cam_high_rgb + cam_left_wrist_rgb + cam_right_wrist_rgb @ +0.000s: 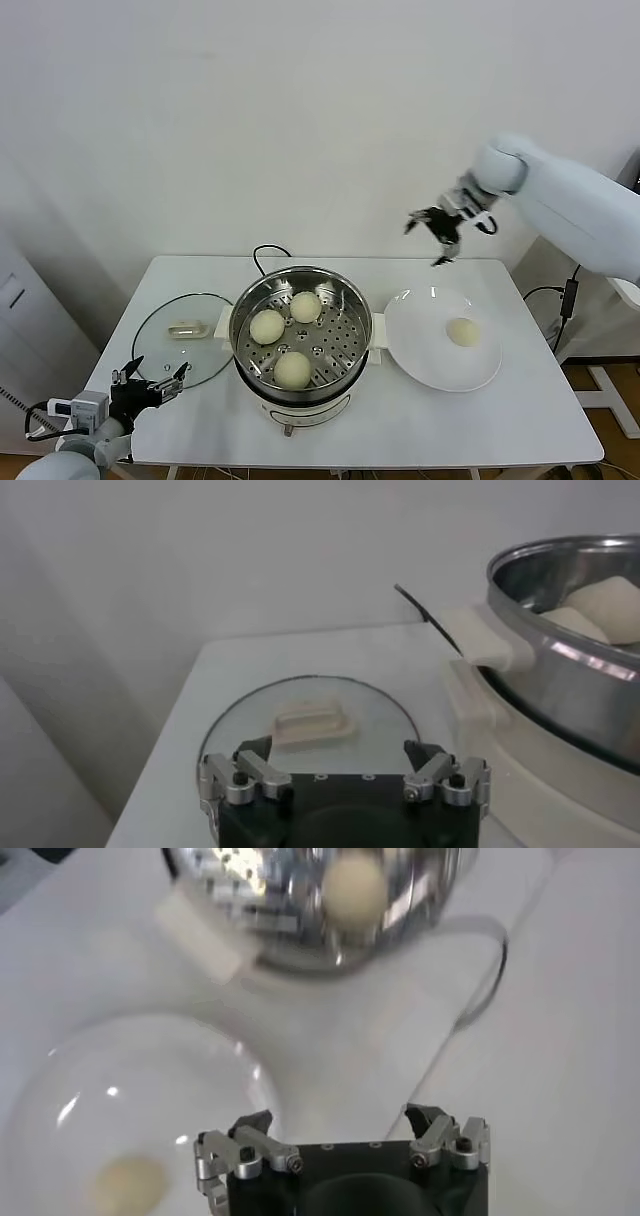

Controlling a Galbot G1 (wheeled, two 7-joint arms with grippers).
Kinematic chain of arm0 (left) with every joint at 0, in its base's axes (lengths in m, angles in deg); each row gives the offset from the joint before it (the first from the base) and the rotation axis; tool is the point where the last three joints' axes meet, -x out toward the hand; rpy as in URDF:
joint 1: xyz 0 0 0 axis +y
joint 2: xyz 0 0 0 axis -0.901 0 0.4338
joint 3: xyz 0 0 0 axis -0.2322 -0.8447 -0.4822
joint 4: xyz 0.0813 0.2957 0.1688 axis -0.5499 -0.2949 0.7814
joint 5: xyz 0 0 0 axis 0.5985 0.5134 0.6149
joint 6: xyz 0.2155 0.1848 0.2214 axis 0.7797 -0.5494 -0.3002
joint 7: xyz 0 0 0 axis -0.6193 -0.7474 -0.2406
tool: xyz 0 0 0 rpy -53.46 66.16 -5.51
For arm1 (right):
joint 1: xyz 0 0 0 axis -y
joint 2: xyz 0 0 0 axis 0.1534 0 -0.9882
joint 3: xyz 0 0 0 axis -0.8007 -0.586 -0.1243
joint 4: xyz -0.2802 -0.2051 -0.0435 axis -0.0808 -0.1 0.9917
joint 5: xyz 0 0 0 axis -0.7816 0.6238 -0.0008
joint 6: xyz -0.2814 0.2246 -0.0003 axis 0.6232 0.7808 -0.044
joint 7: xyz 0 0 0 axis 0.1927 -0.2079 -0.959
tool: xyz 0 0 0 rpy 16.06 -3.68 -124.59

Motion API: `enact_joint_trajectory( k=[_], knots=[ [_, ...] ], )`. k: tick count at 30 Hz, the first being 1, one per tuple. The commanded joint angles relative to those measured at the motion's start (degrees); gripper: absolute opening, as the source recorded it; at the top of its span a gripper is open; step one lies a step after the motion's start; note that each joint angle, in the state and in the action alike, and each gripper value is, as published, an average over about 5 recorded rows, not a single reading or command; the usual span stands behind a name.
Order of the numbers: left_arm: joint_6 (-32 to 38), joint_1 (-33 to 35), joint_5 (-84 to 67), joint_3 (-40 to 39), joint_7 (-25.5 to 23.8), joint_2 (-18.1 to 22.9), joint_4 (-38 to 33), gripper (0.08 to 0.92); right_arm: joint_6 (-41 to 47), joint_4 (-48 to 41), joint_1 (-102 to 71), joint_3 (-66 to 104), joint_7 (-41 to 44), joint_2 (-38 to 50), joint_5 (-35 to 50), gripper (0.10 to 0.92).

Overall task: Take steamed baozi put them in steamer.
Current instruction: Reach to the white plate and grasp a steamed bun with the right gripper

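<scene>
The steamer (352,325) stands at the table's middle with three baozi on its perforated tray: one at the left (267,326), one at the back (305,307), one at the front (292,370). A fourth baozi (463,331) lies on the white plate (420,355) to the right. My right gripper (441,229) is open and empty, high above the plate's far edge. In its wrist view the plate baozi (128,1183) and the steamer (250,908) show below. My left gripper (150,387) is open and empty, low at the table's front left corner.
A flat glass lid (160,335) with a cream handle lies left of the steamer; it shows in the left wrist view (240,715). A black cord (262,252) runs behind the steamer. The table (500,420) has edges close on all sides.
</scene>
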Motion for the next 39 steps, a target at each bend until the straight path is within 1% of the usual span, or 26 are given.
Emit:
enact_joint_trajectory(
  k=[1, 14, 26, 33, 39],
  knots=[
    [-0.1, 0.0, -0.1, -0.1, 0.0, -0.3, -0.1, 0.823, 1.4, -9.9, -12.4, 7.0, 0.5, 4.9, -4.0, 0.823],
    [-0.3, -0.2, -0.2, -0.4, 0.1, -0.8, -0.2, 0.823, -1.4, -16.7, -18.0, 10.3, -0.8, -1.1, -7.7, 0.823],
    [-0.1, -0.5, -0.1, -0.7, 0.0, -0.9, 0.3, 0.823, -1.9, -18.3, -20.8, 11.2, -1.5, -3.2, -8.7, 0.823],
    [-0.2, -0.8, -0.2, -0.9, 0.0, -1.1, 0.3, 0.823, -2.2, -20.1, -22.6, 12.9, -2.7, -4.8, -10.9, 0.821],
    [-0.2, -0.7, -0.1, -1.0, 0.0, -1.2, 0.3, 0.823, -2.2, -21.2, -23.3, 13.3, -2.7, -5.7, -11.9, 0.772]
  ],
)
